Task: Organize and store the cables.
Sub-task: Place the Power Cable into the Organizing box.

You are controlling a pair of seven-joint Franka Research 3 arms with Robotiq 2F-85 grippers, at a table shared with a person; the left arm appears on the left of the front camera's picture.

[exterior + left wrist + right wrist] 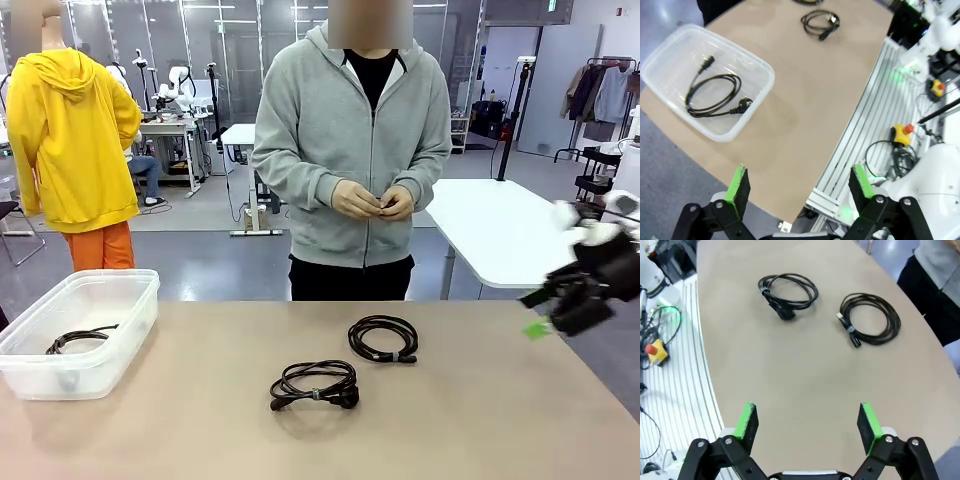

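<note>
Two coiled black cables lie on the tan table. One with a chunky plug (315,385) (820,22) (788,290) is nearer me. A thinner coil (383,340) (870,319) lies just beyond it, toward the person. Another coiled cable (80,338) (712,95) rests inside the clear plastic bin (135,300) (760,100) at the table's left end. My left gripper (800,187) hangs open over the near table edge, beside the bin and holding nothing. My right gripper (545,310) (807,422) is open and empty, blurred, above the table's right end, well short of both loose coils.
A person in a grey hoodie stands at the far side, both hands (372,203) together at the waist, off the table. A ribbed metal rail with emergency-stop buttons (900,132) (655,351) runs along my side. Bare tabletop lies between the bin and the coils.
</note>
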